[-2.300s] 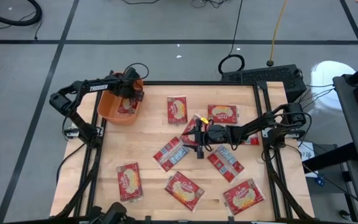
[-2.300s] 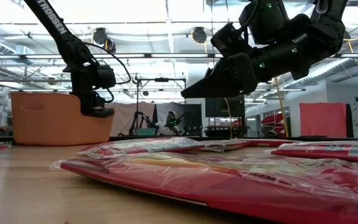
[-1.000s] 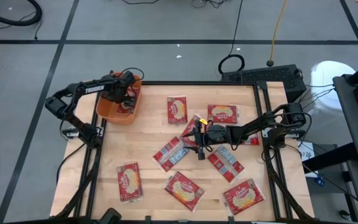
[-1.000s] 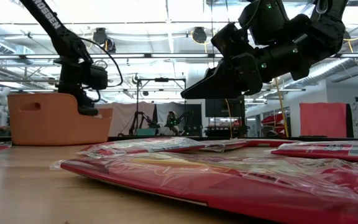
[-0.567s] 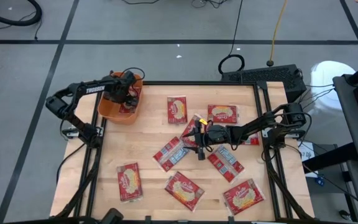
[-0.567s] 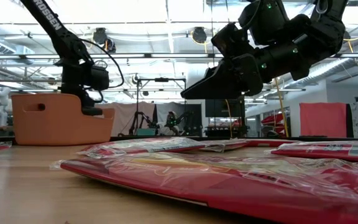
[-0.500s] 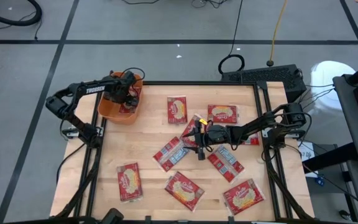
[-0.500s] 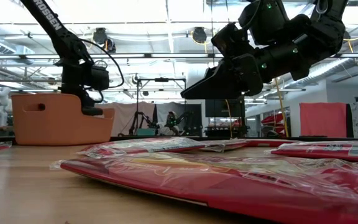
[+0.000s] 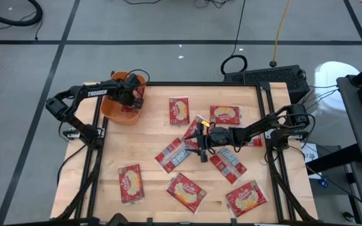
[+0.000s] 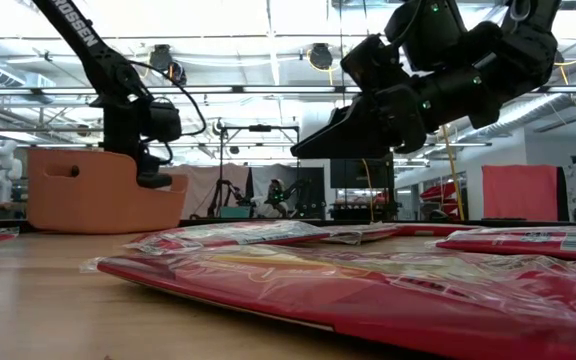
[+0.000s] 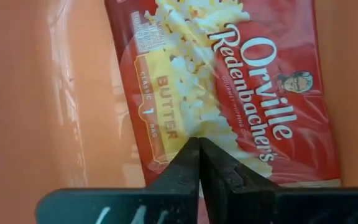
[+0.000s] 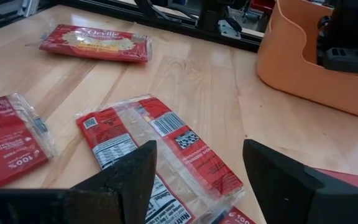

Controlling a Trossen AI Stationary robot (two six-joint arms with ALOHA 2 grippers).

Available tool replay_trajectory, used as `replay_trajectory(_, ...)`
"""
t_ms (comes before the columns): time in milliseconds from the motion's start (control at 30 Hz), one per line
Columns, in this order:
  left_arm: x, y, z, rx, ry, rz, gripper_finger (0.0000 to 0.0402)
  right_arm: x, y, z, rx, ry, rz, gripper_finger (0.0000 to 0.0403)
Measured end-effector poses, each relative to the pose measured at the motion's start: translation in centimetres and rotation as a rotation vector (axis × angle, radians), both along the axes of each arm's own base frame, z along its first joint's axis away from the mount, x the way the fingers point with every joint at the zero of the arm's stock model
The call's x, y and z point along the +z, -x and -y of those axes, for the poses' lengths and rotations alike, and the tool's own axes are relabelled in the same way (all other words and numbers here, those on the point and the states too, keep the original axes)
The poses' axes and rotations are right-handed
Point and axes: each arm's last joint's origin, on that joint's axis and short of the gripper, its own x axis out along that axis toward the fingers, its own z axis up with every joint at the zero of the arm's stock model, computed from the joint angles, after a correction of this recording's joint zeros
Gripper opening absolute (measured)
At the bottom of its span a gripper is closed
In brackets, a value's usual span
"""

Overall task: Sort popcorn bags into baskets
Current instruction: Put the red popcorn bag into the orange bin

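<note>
Just past the left end effector (image 11: 197, 163), the popcorn bag (image 11: 229, 87) reads "Orville Redenbacher's", "CLASSIC BUTTER", "1 BAG". The left arm (image 10: 83, 38) reads "TROSSEN".

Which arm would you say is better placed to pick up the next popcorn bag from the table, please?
Probably the right. Its gripper hangs open directly over the loose popcorn bags mid-table, while the left gripper is shut, down inside the orange basket.
</note>
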Motion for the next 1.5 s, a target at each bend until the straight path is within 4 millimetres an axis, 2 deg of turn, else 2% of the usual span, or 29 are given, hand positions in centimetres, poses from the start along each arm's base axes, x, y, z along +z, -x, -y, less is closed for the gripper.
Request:
replay_trajectory(133,0.6,0.2,0.1,-0.013,-0.035,-0.008,0.0004,0.0,0.0,0.0,-0.006,-0.02,-0.001,0.0233)
replay_trajectory(400,3.5,0.8,0.7,-0.032,-0.155,0.028,0.0002,0.0,0.0,0.0,-0.008,-0.021,-0.001,0.0233)
replay_trajectory(533,4.1,1.3,1.1,0.003,-0.143,0.037,0.0005,0.0,0.0,0.0,-0.01,-0.022,-0.001,0.0233)
replay_trajectory(667,3.9,1.8,1.8,0.047,-0.059,0.025,0.0039,0.0,0.0,0.0,-0.017,-0.042,-0.002,0.0233)
replay_trajectory(867,3.4,1.1,2.7,-0.024,-0.03,0.007,0.0121,0.0,0.0,0.0,-0.026,-0.063,-0.003,0.0233)
replay_trajectory(1000,3.6,0.4,2.6,-0.013,-0.102,0.026,0.0172,0.0,0.0,0.1,-0.042,-0.065,-0.002,0.0233)
replay_trajectory(1133,4.0,-0.5,2.1,-0.043,-0.199,0.072,0.0206,0.1,0.0,0.6,-0.14,-0.033,0.009,0.0233)
replay_trajectory(1300,4.7,-1.3,0.8,-0.053,-0.328,0.171,0.0222,0.3,-0.1,1.8,-0.213,-0.068,0.043,0.0233)
replay_trajectory(1500,4.2,-0.2,-0.5,0.03,-0.327,0.164,0.0196,0.6,-0.2,3.3,-0.288,-0.163,0.081,0.0233)
